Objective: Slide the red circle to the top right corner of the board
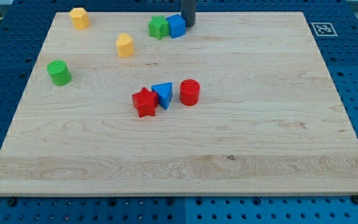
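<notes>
The red circle is sitting near the middle of the counter, just to the view's right of the blue triangle, which is itself pressing up against the red star. It is looking like a small, rigid, light cylinder with a flat base, so I am judging that it will be sliding easily over the smooth wood and may be rolling off a push that is landing off-centre; there is no pincer on this arm to open or close, only a rod, so contact should be coming on the circle's lower-left side, pushing toward the top right corner. My tip is resting far from it, near the view's top edge, just to the right of the blue block that is touching a green block. The rod's upper part is being cut off by the frame, and whether the tip is touching the blue block is hard to tell. A green cylinder and two yellow blocks are lying well apart at the left.
</notes>
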`<act>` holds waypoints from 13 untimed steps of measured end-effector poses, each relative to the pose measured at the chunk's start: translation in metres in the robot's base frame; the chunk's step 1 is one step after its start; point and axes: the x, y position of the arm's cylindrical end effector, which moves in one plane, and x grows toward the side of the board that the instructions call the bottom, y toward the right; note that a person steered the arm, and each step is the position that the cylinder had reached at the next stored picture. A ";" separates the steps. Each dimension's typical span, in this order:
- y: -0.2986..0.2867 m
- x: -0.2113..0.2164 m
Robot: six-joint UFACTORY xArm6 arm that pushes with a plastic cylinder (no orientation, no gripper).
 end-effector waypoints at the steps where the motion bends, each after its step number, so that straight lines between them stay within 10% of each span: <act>1: 0.010 0.034; 9: -0.037 0.306; 13: 0.026 0.217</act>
